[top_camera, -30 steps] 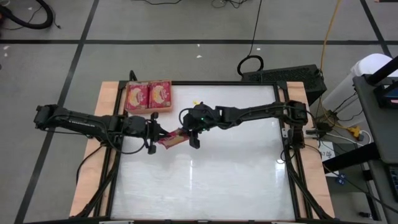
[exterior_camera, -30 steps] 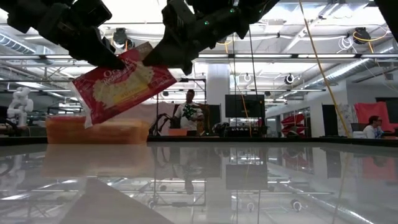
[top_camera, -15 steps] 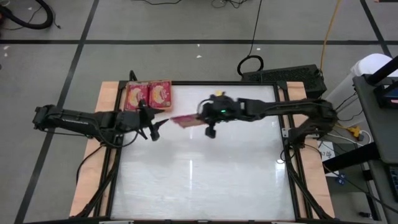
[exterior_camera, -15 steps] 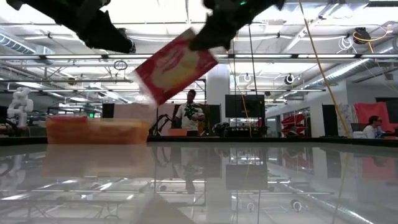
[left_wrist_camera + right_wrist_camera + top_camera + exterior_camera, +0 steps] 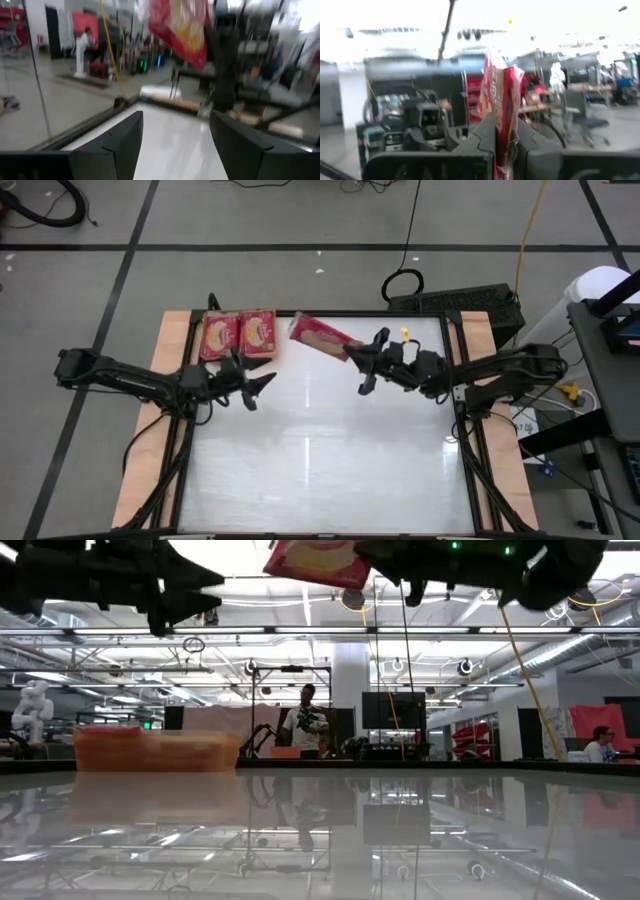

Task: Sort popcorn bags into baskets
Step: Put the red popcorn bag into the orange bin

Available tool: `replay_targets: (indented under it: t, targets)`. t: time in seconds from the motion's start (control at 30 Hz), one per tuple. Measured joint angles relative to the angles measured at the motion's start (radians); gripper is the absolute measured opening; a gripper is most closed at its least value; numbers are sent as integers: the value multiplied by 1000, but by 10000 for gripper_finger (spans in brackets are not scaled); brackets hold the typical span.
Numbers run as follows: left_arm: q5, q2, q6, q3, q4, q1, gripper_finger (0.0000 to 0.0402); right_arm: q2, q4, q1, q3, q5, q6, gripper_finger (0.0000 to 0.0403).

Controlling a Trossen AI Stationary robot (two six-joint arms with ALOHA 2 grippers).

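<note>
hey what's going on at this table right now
A two-armed robot is sorting popcorn bags. The right hand is shut on one red popcorn bag, holding it in the air above the table's far side. The left hand is open and empty, just in front of the orange basket, where two bags already lie side by side.

Grey tiled floor [image 5: 250, 220] with dark seams, black cable [image 5: 405, 280], bright ceiling lights [image 5: 240, 552] — perhaps skylights — person [image 5: 306, 730] standing beyond

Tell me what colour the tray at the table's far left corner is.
Orange; the tray shows best in the low view, side on.
</note>
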Motion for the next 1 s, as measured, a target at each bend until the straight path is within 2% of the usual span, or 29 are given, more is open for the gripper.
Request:
replay_targets:
  t: [0.1, 0.2, 0.43, 0.67, 0.8, 1.0]
  targets:
    - [3, 48, 12, -39, 199, 6, 232, 89, 190, 0, -10, -23, 7, 8]
    - [43, 106, 30, -34, 307, 21, 232, 177, 275, 1, 33, -56, 28, 8]
    - [111, 202, 47, 59, 363, 59, 232, 373, 375, 0, 205, -156, 42, 8]
    - [245, 172, 111, 96, 412, 87, 212, 475, 374, 0, 323, -188, 82, 9]
    - [304, 127, 139, 95, 413, 98, 164, 484, 376, 1, 338, -207, 78, 9]
    - [310, 60, 194, 95, 365, 110, 31, 481, 375, -2, 332, -206, 48, 9]
